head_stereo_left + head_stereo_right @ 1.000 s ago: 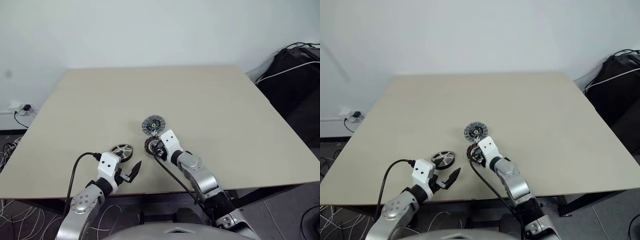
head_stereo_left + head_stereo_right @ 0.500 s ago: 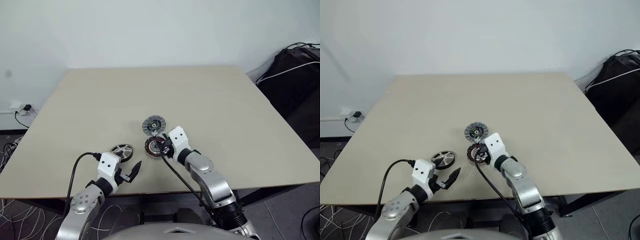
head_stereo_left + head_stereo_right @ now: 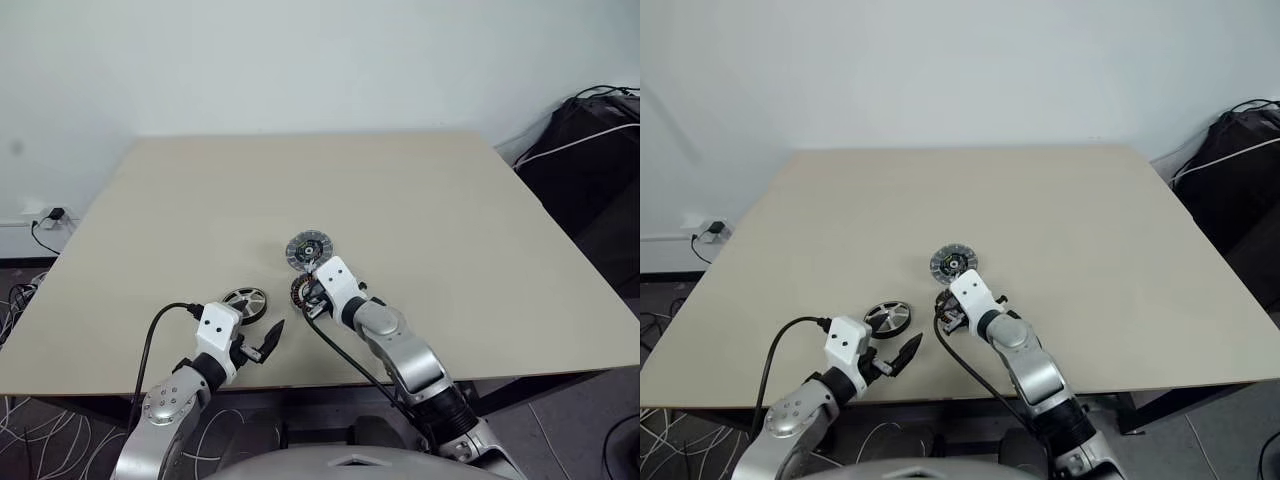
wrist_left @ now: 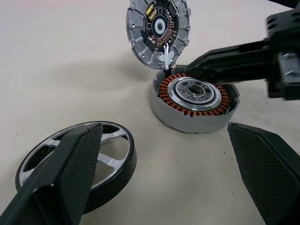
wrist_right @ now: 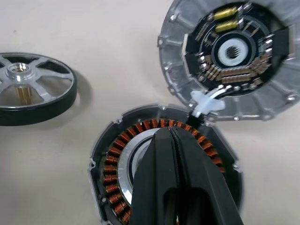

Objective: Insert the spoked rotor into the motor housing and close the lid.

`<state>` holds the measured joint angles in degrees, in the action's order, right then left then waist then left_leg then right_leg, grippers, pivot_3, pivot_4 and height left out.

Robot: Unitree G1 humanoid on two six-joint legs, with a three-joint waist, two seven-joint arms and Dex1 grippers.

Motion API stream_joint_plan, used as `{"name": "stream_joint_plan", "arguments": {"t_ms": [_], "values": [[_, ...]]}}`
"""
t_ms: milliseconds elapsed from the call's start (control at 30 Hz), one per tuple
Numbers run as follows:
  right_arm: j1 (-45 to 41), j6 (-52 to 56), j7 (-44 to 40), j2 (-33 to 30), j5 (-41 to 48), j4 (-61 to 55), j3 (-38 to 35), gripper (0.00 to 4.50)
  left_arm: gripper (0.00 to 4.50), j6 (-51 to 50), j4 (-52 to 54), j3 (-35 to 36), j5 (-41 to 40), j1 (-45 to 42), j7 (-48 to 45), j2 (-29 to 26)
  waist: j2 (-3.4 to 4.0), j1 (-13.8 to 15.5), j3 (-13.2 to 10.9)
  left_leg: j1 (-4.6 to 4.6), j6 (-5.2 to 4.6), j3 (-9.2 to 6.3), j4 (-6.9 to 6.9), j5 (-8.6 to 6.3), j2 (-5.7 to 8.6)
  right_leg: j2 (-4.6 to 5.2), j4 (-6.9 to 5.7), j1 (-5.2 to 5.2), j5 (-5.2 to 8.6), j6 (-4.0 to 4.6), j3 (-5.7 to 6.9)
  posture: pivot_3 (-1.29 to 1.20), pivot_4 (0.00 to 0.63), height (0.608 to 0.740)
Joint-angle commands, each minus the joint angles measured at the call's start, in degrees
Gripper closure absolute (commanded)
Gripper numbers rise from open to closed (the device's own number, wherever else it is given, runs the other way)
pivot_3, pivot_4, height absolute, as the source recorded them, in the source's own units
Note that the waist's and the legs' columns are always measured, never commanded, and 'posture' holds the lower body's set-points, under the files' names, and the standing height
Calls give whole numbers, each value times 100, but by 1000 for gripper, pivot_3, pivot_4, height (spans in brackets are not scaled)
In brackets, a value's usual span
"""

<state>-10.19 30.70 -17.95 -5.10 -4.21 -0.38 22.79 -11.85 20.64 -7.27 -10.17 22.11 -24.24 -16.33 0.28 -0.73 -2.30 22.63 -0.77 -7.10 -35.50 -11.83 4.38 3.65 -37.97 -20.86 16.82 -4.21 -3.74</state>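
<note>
On the beige counter (image 3: 420, 200) I see my right gripper (image 5: 172, 140) angled down with jaws closed, empty, over the motor housing (image 4: 194, 105). The lid (image 5: 232, 58) lies just beyond; its circuitry shows in the right wrist view. My left gripper (image 3: 262, 345) hovers, jaws wide, near the spoked rotor (image 4: 77, 159).

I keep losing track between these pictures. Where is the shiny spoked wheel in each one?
Left eye view: the spoked rotor lies near the table's front edge, just beyond the left gripper.
Right eye view: same spot.
Left wrist view: low, behind one finger.
Right wrist view: at the picture's edge.
Shared landmark: the motor housing with copper windings, beside it.
</note>
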Motion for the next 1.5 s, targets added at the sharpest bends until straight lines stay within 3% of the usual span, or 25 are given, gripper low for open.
{"name": "stream_joint_plan", "arguments": {"t_ms": [33, 367, 700, 967, 1500], "values": [[-212, -58, -33, 109, -5, 161, 7, 4461, 0, 159, 136, 56, -39, 18, -1, 16, 0, -3, 0, 0, 0, 0, 0, 0, 0, 0, 0, 0, -1, 1, 0, 0, 0, 740], [-230, -204, -109, 151, -4, 512, 27, 4461, 0, 310, 20, 119, -48, 59, -16, 17, 6, -14, 9, -3, 0, 0, 0, 0, 0, -2, -2, 1, -1, 0, 0, 0, 0, 740], [538, -42, -365, -179, 546, -1386, -511, 4461, 0, 773, -392, 690, -69, 29, 639, 528, 3, 14, 10, 3, 0, -1, 0, 0, 0, 1, 1, -2, 2, -6, 0, 0, 0, 740], [1324, 255, -299, -638, 761, -2312, -912, 4461, 0, -942, -499, 1708, -2017, -174, 1213, 1504, -13, 3, 10, 3, 0, -6, -10, 0, 0, 11, 1, 6, 3, -9, 4, 0, 0, 740], [1505, 330, -31, -625, 854, -2594, -1067, 4461, 0, -2418, -788, 2157, -3506, -778, 2008, 2150, -40, 15, -2, 2, 0, -12, -12, 0, 3, 8, 8, 12, 1, -11, 10, 0, 0, 740]]}}
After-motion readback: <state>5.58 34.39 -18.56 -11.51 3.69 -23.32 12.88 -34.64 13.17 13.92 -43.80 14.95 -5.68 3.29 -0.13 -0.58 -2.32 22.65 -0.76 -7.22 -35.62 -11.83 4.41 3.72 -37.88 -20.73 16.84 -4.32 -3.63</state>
